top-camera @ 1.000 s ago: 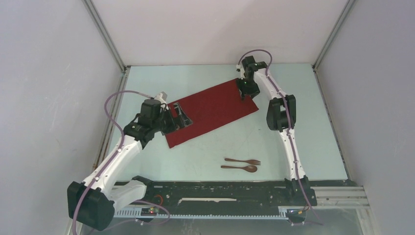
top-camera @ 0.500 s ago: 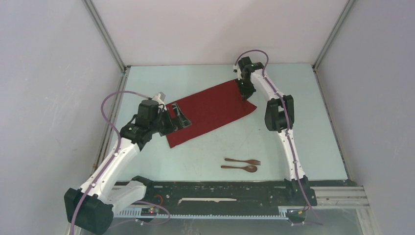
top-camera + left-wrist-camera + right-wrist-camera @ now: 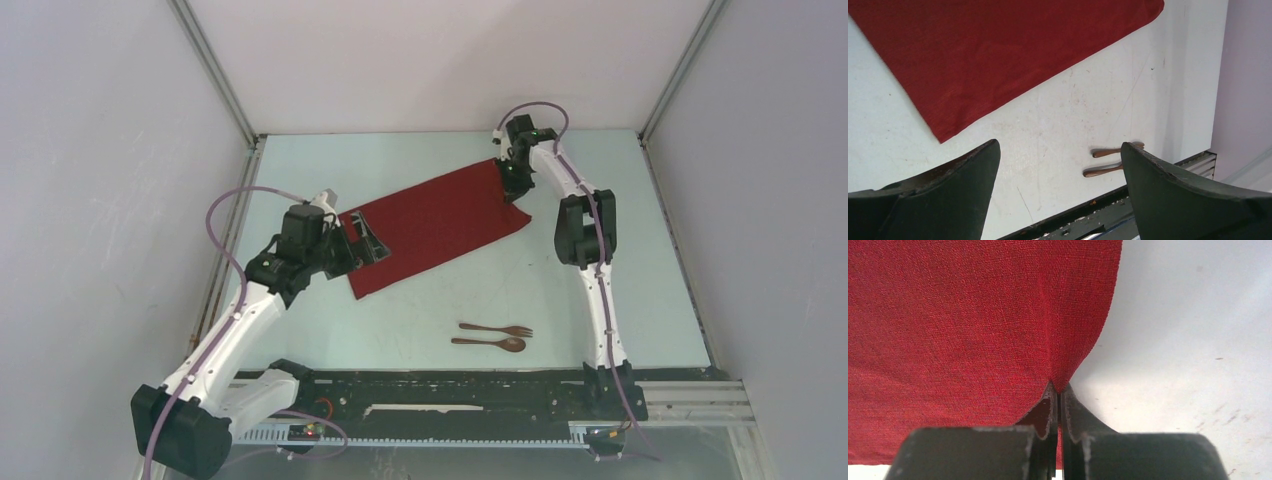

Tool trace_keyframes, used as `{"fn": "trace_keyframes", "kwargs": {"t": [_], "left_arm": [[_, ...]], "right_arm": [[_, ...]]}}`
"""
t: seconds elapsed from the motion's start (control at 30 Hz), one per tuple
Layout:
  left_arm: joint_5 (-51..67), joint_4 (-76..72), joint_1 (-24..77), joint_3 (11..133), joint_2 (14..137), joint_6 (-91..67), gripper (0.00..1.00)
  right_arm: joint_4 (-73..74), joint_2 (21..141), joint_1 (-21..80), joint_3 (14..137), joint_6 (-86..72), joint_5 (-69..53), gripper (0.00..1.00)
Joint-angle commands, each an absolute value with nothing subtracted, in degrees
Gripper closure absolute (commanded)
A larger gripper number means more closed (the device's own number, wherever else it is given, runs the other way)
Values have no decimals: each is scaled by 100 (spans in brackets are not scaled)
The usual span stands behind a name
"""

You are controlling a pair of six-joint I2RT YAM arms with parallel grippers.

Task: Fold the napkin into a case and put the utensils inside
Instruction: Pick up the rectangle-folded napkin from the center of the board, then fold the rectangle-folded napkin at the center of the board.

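Now — right claw point(image 3: 1058, 390) pinching napkin point(image 3: 973, 315) edge | left claw point(image 3: 1059, 145) spread wide

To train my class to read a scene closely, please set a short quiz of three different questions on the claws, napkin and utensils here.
1. True or false: the right claw is shut on the napkin.
2. The left claw is: A) open, holding nothing; B) shut on the napkin; C) shut on nothing.
3. Where do the fork and spoon lie?
Key: 1 true. 2 A. 3 Side by side on the table, apart from the napkin, on its near side.
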State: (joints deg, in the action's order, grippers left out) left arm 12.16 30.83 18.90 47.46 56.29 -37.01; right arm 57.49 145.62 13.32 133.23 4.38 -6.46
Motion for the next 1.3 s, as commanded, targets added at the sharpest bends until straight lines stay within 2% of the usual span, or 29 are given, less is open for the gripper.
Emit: {"fn": "trace_keyframes", "kwargs": {"t": [0.0,0.23,0.47,0.83,1.27], "left_arm": [[1178,3054,1925,4671,5409,-3708,2],[1231,3076,1926,4567,5333,-3691,2],[1153,3157,1921,4495,5122,-3625,2],[1039,3294,1911,4439,4781,-3410,1],[1044,3429,1855,4357,4403,-3235,0]], "right_arm": [[5695,14192,1046,13404,491,-653,100],[5711,14168,950,13576,588,-459,100],[5777,14019,1332,13543,491,-163,100],[5922,13624,2412,13271,157,671,100],[6239,13782,3725,13685,26,675,100]]}}
